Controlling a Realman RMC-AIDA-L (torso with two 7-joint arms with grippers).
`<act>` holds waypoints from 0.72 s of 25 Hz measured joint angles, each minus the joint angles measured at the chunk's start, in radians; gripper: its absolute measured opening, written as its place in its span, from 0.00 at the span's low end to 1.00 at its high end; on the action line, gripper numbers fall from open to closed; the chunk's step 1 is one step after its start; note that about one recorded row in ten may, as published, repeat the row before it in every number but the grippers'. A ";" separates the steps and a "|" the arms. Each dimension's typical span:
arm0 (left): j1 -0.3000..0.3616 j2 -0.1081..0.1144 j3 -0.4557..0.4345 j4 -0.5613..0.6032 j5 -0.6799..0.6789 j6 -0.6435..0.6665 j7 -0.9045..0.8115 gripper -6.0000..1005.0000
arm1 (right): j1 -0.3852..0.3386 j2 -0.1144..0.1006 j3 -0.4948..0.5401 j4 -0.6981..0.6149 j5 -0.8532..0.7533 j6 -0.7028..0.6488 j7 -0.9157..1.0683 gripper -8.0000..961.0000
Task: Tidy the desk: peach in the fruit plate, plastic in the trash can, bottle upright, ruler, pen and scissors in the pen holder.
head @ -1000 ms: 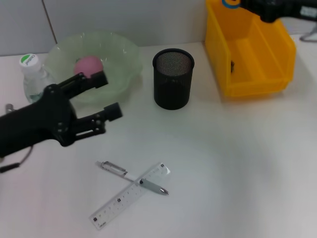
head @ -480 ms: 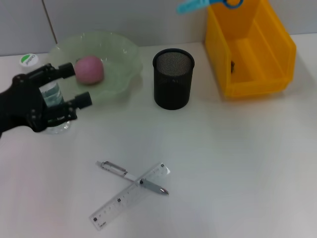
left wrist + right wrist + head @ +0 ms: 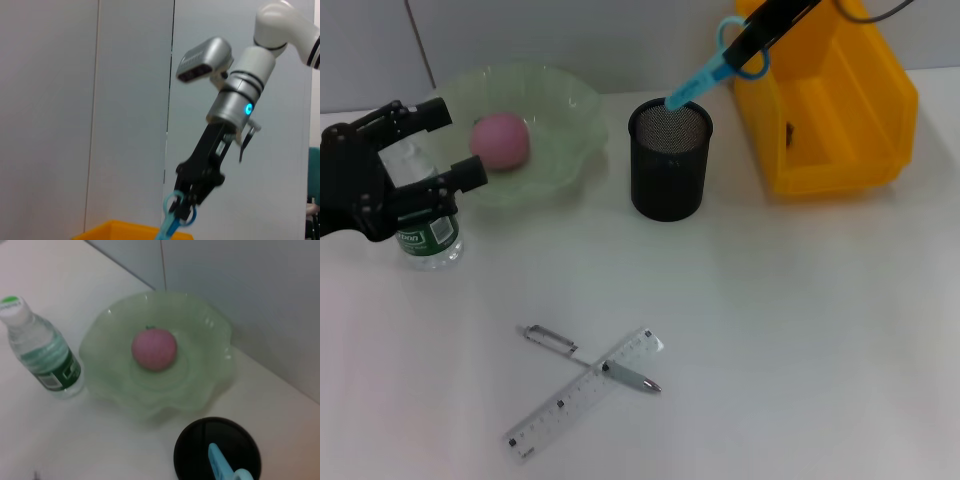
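Bright, even overhead light; white desk (image 3: pixel 800 330) nearly washed out, faint pinkish cast at lower left. Shadows soft, short, beside pen holder (image 3: pixel 668 172) and yellow bin (image 3: pixel 880 110). Slight softness across head view. Right wrist view hazy; bottle (image 3: pixel 42 352) perhaps out of focus. Left wrist view clean, flat grey wall (image 3: pixel 75 110) evenly lit.

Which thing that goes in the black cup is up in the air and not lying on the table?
The blue scissors. The right gripper holds them tip-down over the pen holder, while the ruler and pen lie crossed on the table.
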 joint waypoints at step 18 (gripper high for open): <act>-0.001 -0.014 -0.023 0.012 0.001 0.004 -0.056 0.83 | 0.026 0.058 -0.186 0.264 -0.028 0.328 0.035 0.10</act>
